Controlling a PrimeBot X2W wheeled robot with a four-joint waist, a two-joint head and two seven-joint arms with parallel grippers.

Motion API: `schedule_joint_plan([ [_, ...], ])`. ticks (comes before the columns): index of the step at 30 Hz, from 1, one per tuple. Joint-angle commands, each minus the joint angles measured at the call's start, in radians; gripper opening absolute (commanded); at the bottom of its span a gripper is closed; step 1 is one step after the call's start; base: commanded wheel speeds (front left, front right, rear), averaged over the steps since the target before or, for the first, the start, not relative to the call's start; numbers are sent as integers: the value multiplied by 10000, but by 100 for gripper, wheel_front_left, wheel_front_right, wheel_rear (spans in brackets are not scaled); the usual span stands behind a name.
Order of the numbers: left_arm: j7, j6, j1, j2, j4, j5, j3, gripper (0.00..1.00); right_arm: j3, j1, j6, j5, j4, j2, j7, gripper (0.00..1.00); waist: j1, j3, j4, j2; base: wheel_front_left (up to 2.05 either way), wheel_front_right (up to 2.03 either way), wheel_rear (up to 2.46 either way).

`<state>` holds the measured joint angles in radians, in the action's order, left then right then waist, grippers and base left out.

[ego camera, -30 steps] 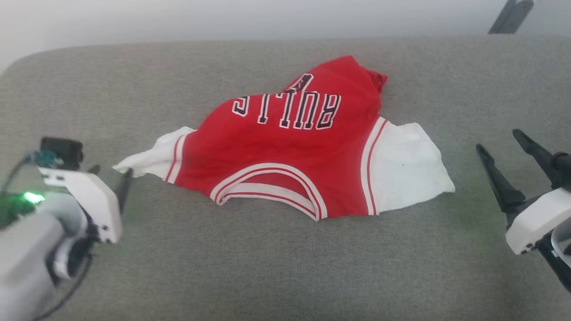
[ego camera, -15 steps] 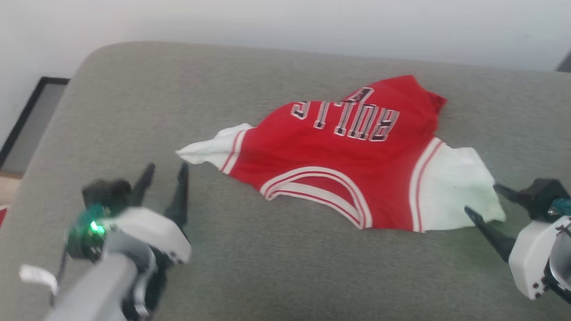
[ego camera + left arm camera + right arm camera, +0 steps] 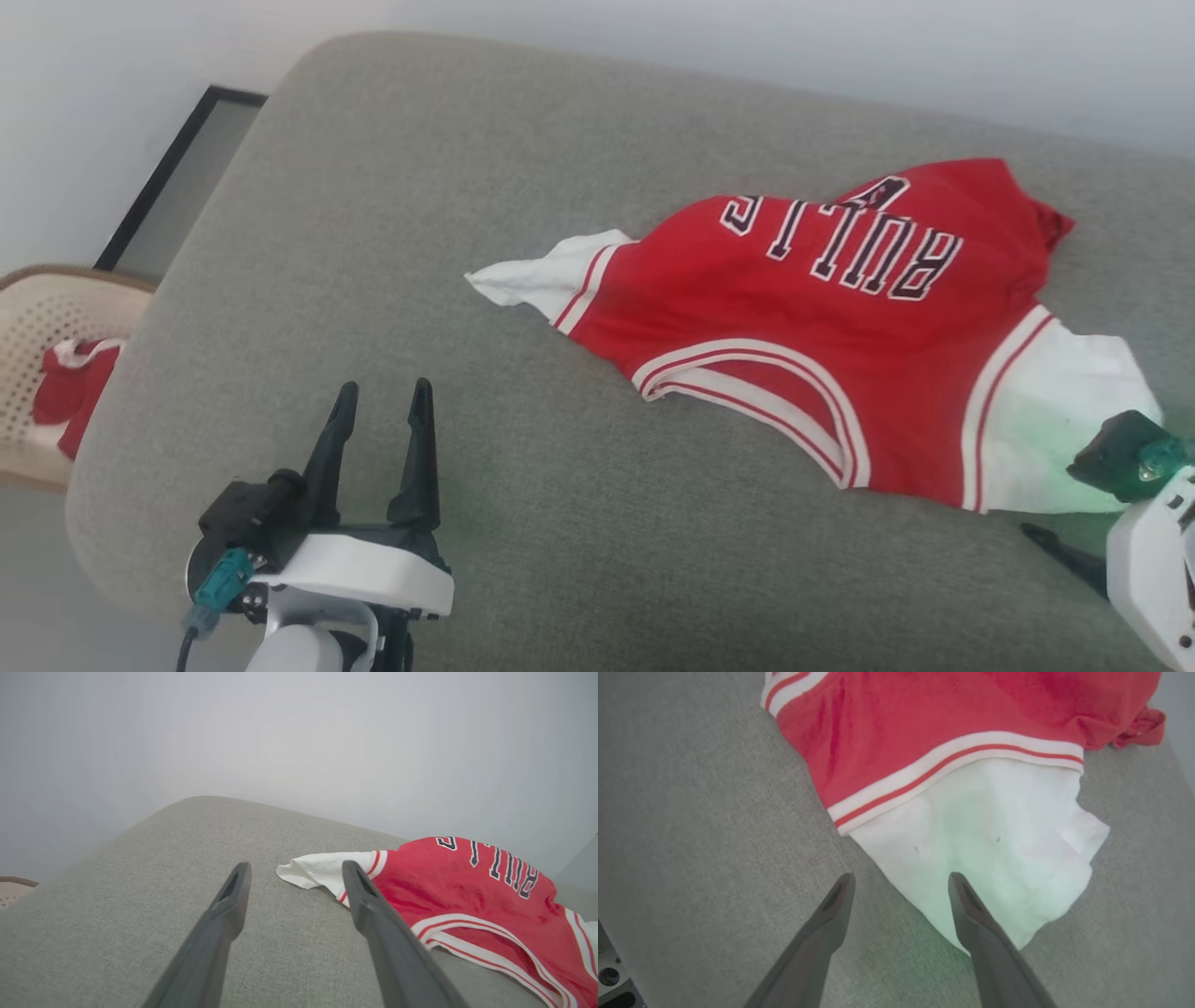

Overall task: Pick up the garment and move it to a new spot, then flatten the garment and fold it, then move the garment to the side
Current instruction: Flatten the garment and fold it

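The garment, a red jersey with black white-outlined letters, lies crumpled on the grey cushion, with white lining showing at both ends. My left gripper stands open over bare cushion, near and to the left of the white left flap, apart from it. My right gripper is at the garment's right end. In the right wrist view it is open, with one finger over the white lining and the other over the cushion. Nothing is held.
A wicker basket with red cloth in it stands off the cushion's left end. A black-framed panel leans by the pale wall behind. The cushion's rounded left edge falls away close to my left gripper.
The head camera has swung left, shifting the whole picture. The left gripper has drawn back from the white left flap, fingers now pointing level. The right gripper has closed in on the white lining.
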<state>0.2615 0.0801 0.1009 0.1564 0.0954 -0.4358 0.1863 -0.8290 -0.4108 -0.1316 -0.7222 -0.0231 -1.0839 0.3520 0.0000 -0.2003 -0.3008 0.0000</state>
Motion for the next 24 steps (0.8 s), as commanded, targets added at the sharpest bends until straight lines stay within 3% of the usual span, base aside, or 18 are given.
schedule_joint_plan([
  [1,46,-185,-82,-156,-12,161,-191,100,-200,-183,17,-168,67,-3,42,100,0,-193,-152,0,0,0,0],
  [8,47,-1196,162,-904,38,935,-1194,100,-1929,-1259,21,-199,694,-267,-32,100,0,-727,-470,0,0,0,0],
  [15,47,-1536,270,-1067,-107,1030,-1611,100,-3156,-1939,68,-94,1568,27,-513,100,0,-1010,-484,0,0,0,0],
  [16,48,-1538,275,-1066,-113,957,-1599,100,-3318,-2021,70,-65,1675,62,-556,92,0,-1032,-465,0,0,0,0],
  [19,48,-1619,333,-1068,-41,937,-1552,100,-3681,-2255,91,-97,2056,200,-722,8,0,-1074,-388,0,0,0,0],
  [20,48,-1672,375,-1067,11,1008,-1504,100,-3745,-2317,93,-236,2174,268,-786,0,0,-1085,-355,0,0,0,0],
  [24,48,-1961,768,-1029,320,1278,-1287,100,-3890,-2537,79,-470,2499,409,-1085,0,0,-1167,-210,0,0,0,0],
])
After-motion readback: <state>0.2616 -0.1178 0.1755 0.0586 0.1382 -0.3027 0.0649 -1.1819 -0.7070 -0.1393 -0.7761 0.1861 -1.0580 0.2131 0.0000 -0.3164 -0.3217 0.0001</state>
